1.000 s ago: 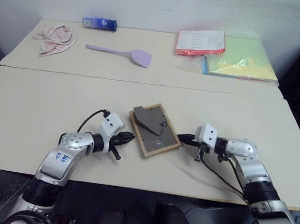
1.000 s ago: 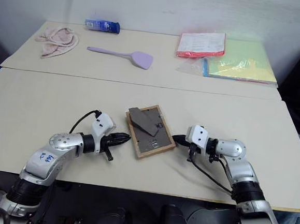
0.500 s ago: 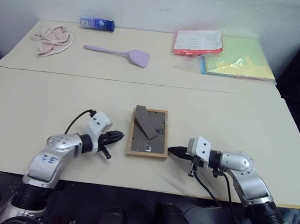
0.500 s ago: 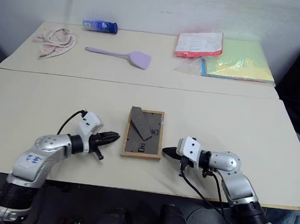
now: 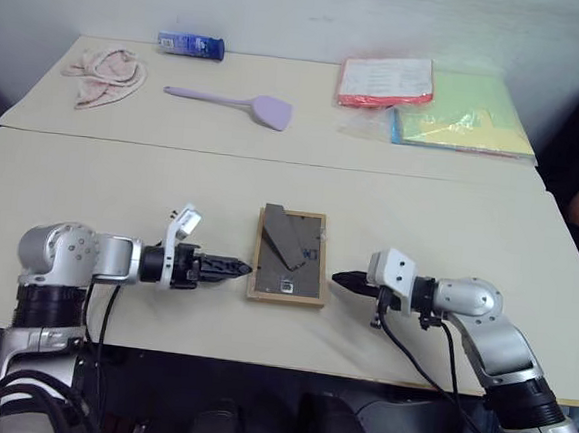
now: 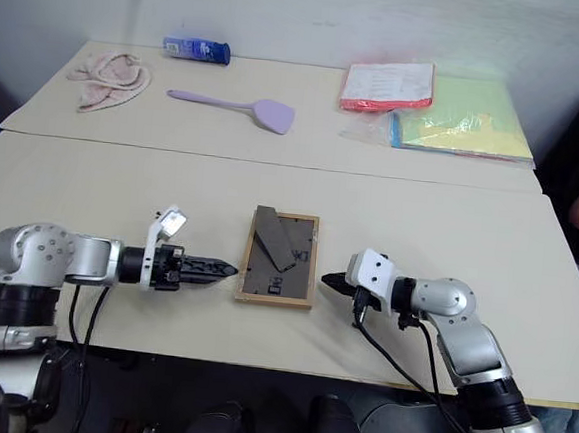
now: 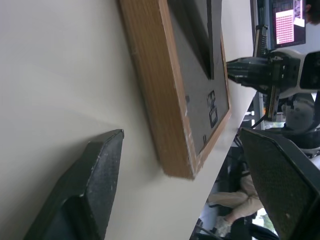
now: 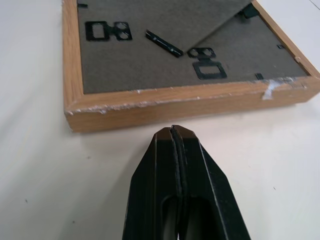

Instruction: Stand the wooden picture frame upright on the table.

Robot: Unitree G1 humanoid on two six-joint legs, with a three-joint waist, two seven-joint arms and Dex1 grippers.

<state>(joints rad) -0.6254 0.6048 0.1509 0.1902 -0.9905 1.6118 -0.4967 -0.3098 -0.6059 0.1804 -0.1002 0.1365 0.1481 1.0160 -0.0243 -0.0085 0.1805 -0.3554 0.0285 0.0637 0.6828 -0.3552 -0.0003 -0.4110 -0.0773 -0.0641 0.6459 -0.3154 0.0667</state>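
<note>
**Frame flat on its face, a gripper at each long side**

We see the wooden picture frame [image 5: 288, 256] lying flat on the near slab of the table [image 5: 449, 229], back panel up, not standing. Its long axis runs near to far, almost square with the table's near edge. The dark easel flap [image 5: 282, 234] sits over the far left part of the back, its broad end at the far left corner and its narrow end slanting toward the middle. Small metal clips show at the near end of the back.

We see no bins or boxes on the table. On the far slab lie a pink cloth [image 5: 105, 70] at far left, a blue packet [image 5: 191, 45] behind it, a lilac spatula [image 5: 234, 103] toward the middle, and a red folder [image 5: 385, 82] beside a stack of green and yellow sheets [image 5: 468, 115] at far right.

The left gripper [image 5: 233, 267] comes in level from the left, low over the table, its tip just beside the frame's left edge near the near corner. In its wrist view the two fingers [image 7: 82, 195] stand wide apart, with nothing between them but table and the frame's corner.

The right gripper [image 5: 343, 279] reaches in from the right, forearm angled across the near right of the table, its tip just short of the frame's right edge. Its fingers [image 8: 185, 185] are pressed together, holding nothing.
</note>
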